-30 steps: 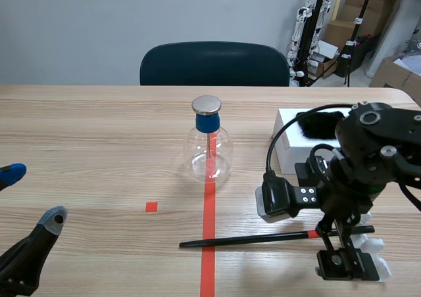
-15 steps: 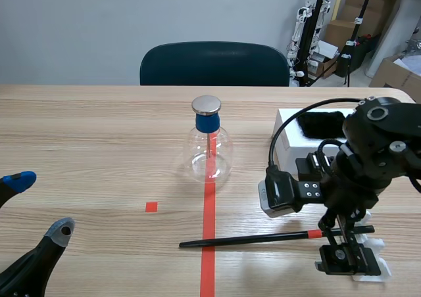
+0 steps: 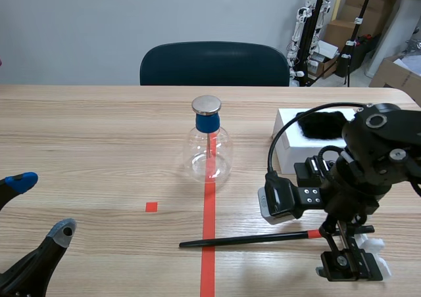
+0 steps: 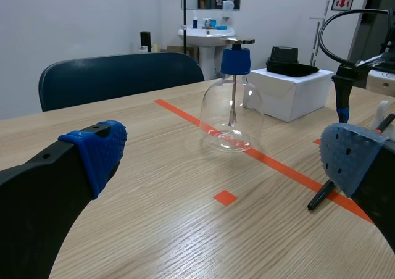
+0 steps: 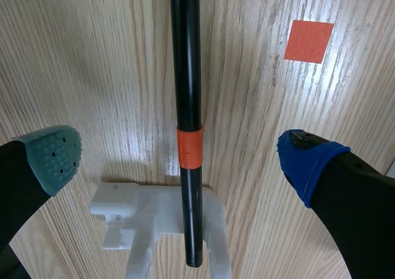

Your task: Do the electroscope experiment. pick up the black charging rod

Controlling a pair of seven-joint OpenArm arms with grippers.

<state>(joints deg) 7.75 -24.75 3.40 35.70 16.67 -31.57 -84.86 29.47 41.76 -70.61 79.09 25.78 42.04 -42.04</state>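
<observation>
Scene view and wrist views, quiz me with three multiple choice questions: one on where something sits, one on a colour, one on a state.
1. The banded end of the black rod rests on:
A) a white holder
B) a blue tray
C) a stack of books

2. The stopper of the flask is:
A) red
B) blue
C) green

3. The right claw is:
A) shut on the rod
B) open, one finger on each side of the rod
C) shut on nothing

Answers:
1 A: the right wrist view shows the rod's end lying across the white holder.
2 B: the stopper under the metal disc is blue.
3 B: the claw stands wide, with the rod untouched between its fingers.
</observation>
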